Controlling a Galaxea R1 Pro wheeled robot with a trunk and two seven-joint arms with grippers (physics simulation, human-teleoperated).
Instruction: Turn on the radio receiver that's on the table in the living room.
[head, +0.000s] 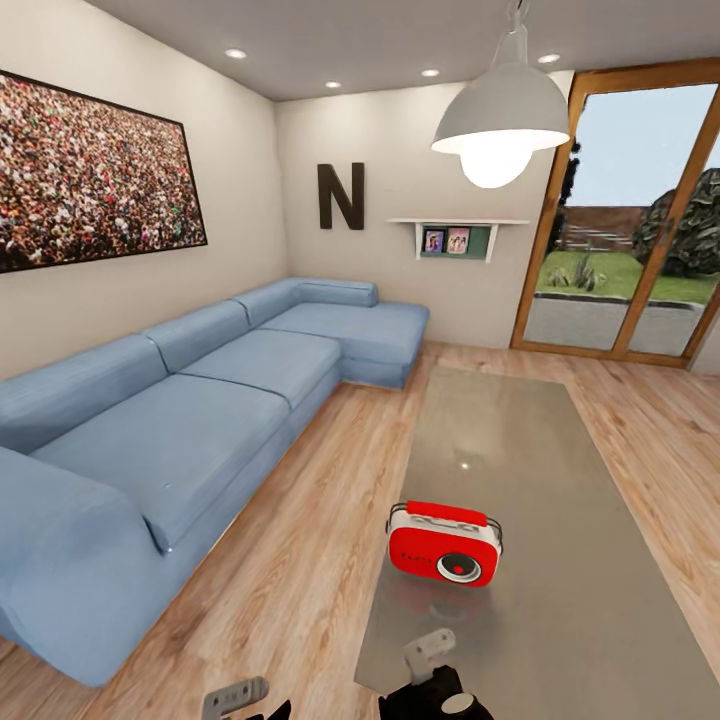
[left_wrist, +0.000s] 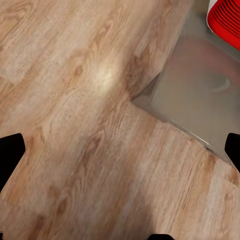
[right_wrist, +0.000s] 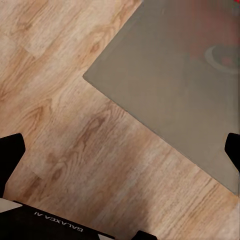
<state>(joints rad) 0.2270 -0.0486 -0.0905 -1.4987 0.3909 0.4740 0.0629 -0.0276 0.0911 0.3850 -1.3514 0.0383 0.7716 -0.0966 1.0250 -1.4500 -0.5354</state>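
- Head view: radio receiver stands upright on the table, near the table's near end and toward its left edge, dial facing the camera. The table runs lengthwise away over the wood floor of the living room, with the blue sofa along the left wall, well apart from the table. At the bottom edge the left gripper and right gripper peek in — too little shows to tell how their fingers stand.
- Left wrist view: fingertips sit wide apart at the picture's two sides, nothing between them; beyond lie the floor, a table corner and a red edge of the radio receiver.
- Right wrist view: fingertips likewise spread, empty — over the floor beside the table corner.
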